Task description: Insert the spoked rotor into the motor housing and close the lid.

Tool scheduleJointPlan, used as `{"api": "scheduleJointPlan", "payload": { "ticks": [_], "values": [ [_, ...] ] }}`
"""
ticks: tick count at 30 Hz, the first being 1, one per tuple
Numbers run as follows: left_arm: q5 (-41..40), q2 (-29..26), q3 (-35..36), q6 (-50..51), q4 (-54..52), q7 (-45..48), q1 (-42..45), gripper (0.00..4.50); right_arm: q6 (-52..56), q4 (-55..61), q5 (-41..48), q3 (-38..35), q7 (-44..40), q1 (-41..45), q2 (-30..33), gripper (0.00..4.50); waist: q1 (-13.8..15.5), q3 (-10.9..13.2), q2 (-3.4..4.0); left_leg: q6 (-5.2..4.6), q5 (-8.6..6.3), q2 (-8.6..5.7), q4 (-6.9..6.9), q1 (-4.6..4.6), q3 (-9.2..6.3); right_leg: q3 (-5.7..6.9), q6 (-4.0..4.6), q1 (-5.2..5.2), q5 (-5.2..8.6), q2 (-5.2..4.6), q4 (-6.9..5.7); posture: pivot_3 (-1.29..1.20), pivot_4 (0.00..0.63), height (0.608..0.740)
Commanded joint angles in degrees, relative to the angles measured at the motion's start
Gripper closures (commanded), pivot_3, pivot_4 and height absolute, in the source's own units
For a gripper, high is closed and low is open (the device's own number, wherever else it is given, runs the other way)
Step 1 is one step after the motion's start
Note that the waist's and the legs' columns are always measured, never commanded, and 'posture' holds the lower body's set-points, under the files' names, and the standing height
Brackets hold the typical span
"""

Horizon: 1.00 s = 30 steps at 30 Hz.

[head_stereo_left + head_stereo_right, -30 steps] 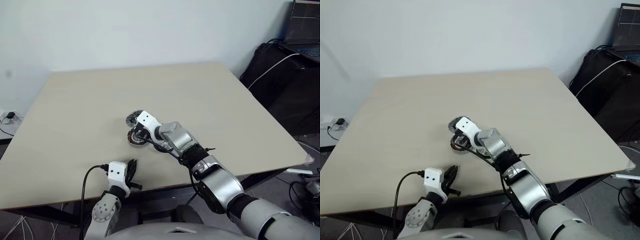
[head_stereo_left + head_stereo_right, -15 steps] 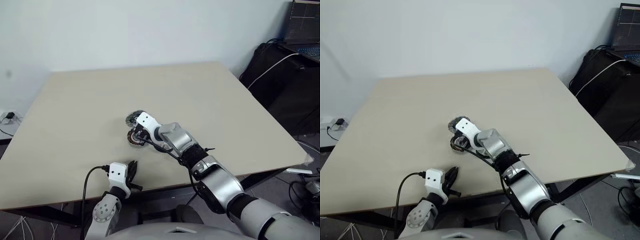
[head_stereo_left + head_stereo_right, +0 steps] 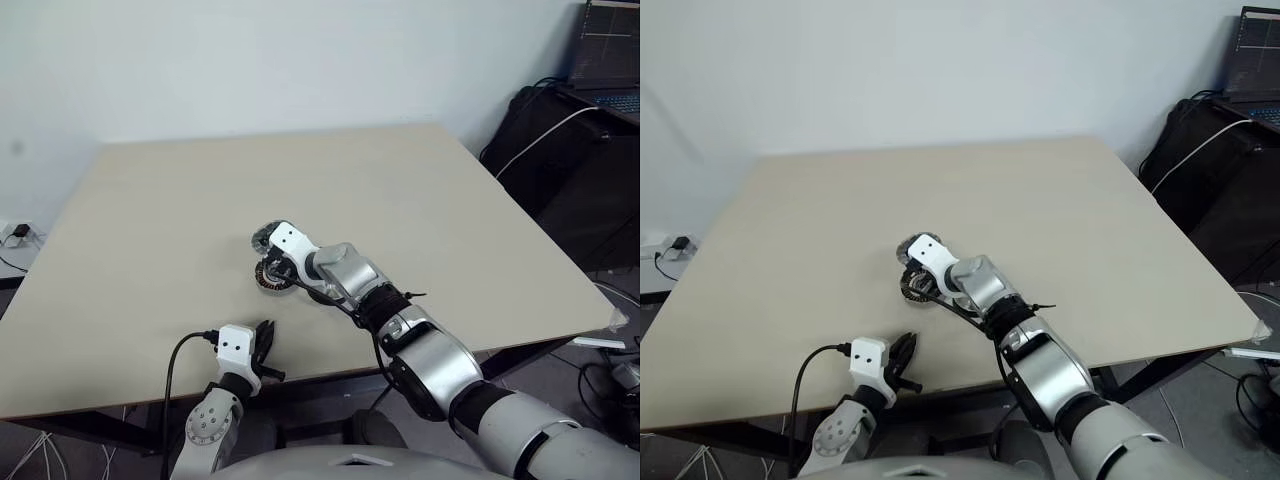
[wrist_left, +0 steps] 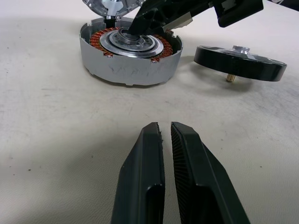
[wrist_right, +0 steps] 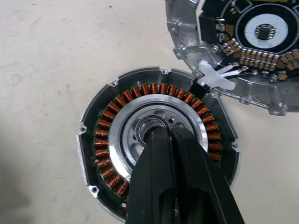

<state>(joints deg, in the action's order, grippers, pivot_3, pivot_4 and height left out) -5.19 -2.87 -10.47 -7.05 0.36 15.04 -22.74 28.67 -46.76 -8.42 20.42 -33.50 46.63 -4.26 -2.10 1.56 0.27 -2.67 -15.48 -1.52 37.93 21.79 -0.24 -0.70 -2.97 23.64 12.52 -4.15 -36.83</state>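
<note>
The motor housing (image 5: 107,140), a grey round shell with a ring of copper windings around a silver centre, lies on the table. My right gripper (image 5: 166,133) is shut, and its tips rest on the bearing ring at the housing's centre. The lid (image 5: 252,51), a silver disc with its inner face up, lies against the housing's far edge. Beside the housing is the spoked rotor (image 4: 239,63), a dark-rimmed disc resting on its short brass shaft. My left gripper (image 4: 164,126) is shut and empty, level with the table in front of the housing (image 4: 131,51).
The beige table (image 3: 430,200) is bare around the parts. Its front edge (image 3: 120,392) runs just below my left gripper (image 3: 265,338). Off the table's right side are a black bag (image 3: 560,150) with cables and a laptop (image 3: 608,55).
</note>
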Motion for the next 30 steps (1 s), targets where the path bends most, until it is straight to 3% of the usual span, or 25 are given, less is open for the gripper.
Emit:
{"api": "scheduleJointPlan", "payload": {
  "ticks": [1, 16, 17, 22, 29, 30],
  "values": [
    [-0.19, 0.28, 0.18, -1.61, -0.13, 0.11, 0.5, 4.08, -1.16, 0.21, -0.04, -0.75, 0.09, 1.93, 0.39, 4.49, 0.0, 0.0, 0.0, 0.0, 0.0, 0.0, 0.0, 0.0, 0.0, 0.0, 0.0, 0.0, 0.0, 0.0, 0.0, 0.0, 0.0, 0.74],
    [-0.39, 0.27, 0.35, -2.71, 1.91, 0.43, 1.09, 4.08, -0.44, 0.81, -0.67, 0.34, -1.38, 1.47, 0.97, 4.49, 0.04, 0.0, 0.0, 0.0, 0.0, -0.01, -0.01, 0.0, 0.0, 0.0, -0.01, 0.0, 0.0, -0.01, 0.01, 0.0, 0.0, 0.74],
    [-0.38, 0.28, 0.37, -2.76, 2.04, 0.41, 1.13, 4.08, -0.44, 0.77, -0.69, 0.33, -1.36, 1.5, 0.97, 3.99, 0.04, 0.0, 0.0, 0.0, 0.0, -0.01, -0.01, 0.0, 0.0, 0.0, -0.01, 0.0, 0.0, -0.02, 0.01, 0.0, 0.0, 0.74],
    [-0.39, 0.4, 0.45, -3.18, 2.82, 0.44, 1.37, 4.08, -0.78, 0.73, -0.95, 0.4, -0.96, 1.56, 0.94, 2.47, 0.0, -0.01, 0.01, 0.0, 0.0, -0.01, 0.0, 0.0, 0.0, 0.0, -0.01, 0.01, -0.01, -0.02, 0.0, 0.0, 0.0, 0.74],
    [-0.36, 0.59, 0.33, -4.13, 3.77, 0.46, 1.26, 4.08, -1.54, 9.74, 1.82, -2.69, -0.51, -0.76, 1.96, 2.47, 0.04, -0.01, 0.02, 0.0, 0.0, -0.01, 0.0, 0.0, 0.0, 0.0, -0.01, 0.01, -0.01, -0.05, 0.0, 0.0, 0.0, 0.74],
    [-0.33, 0.62, 0.31, -4.14, 3.71, 0.44, 1.2, 4.08, -1.84, 12.38, 2.02, -2.86, -0.31, -1.77, 2.37, 2.64, 0.04, -0.01, 0.02, 0.01, -0.01, -0.01, -0.01, 0.01, -0.01, 0.0, -0.02, 0.01, -0.01, -0.06, 0.01, 0.0, 0.0, 0.74]
  ]
}}
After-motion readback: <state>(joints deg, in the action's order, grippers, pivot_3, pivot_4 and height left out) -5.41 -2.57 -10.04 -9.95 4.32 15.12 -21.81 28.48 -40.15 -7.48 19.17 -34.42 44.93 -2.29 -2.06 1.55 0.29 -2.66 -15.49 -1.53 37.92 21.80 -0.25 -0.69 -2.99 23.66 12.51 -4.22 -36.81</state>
